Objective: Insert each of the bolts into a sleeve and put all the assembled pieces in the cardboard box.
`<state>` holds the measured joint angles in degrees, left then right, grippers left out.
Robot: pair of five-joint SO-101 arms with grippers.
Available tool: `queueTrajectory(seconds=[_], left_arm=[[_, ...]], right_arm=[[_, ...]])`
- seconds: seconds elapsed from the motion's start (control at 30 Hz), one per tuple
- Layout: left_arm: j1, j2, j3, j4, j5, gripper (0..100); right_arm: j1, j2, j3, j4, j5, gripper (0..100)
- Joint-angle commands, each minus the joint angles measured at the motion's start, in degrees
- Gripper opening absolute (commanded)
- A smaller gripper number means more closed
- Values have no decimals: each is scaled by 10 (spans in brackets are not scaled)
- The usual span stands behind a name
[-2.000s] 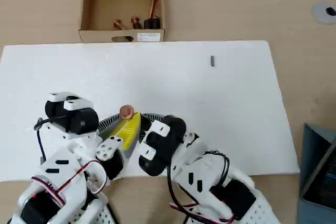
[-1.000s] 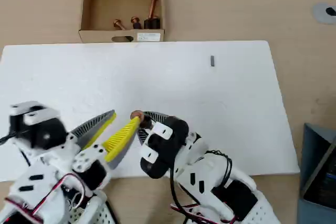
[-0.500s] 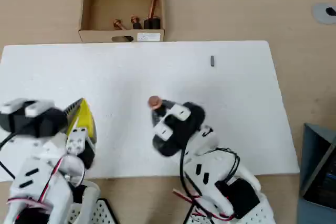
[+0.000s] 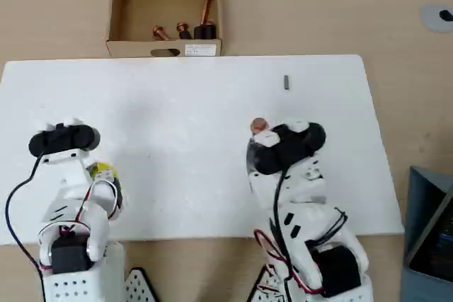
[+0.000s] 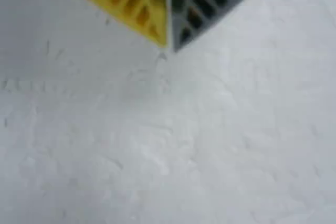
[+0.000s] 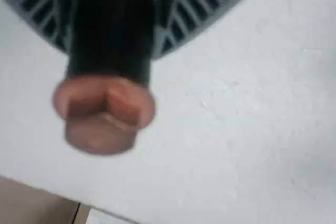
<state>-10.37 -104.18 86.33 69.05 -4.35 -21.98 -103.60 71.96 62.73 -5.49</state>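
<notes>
Inside box, three assembled pieces; right gripper clamping fourth piece, left gripper closed.

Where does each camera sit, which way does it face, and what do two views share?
High view: fixed overhead, looking down on the table, white mat, cardboard box, left arm and right arm.
Left wrist view: on the left arm, facing the mat past the shut left gripper.
Right wrist view: on the right arm, facing the mat past the right gripper, shut on the sleeved bolt.
High and right wrist views share that bolt.
</notes>
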Motion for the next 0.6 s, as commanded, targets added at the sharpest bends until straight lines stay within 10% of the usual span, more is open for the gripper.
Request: queueTrajectory(seconds=[0.0, 0.57], left_arm=[[-3, -4, 19, 1, -4, 1], [-5, -4, 55, 3, -2, 2]], right_arm=[[10, -50, -62, 4, -5, 9], [7, 432, -371, -110, -2, 9]])
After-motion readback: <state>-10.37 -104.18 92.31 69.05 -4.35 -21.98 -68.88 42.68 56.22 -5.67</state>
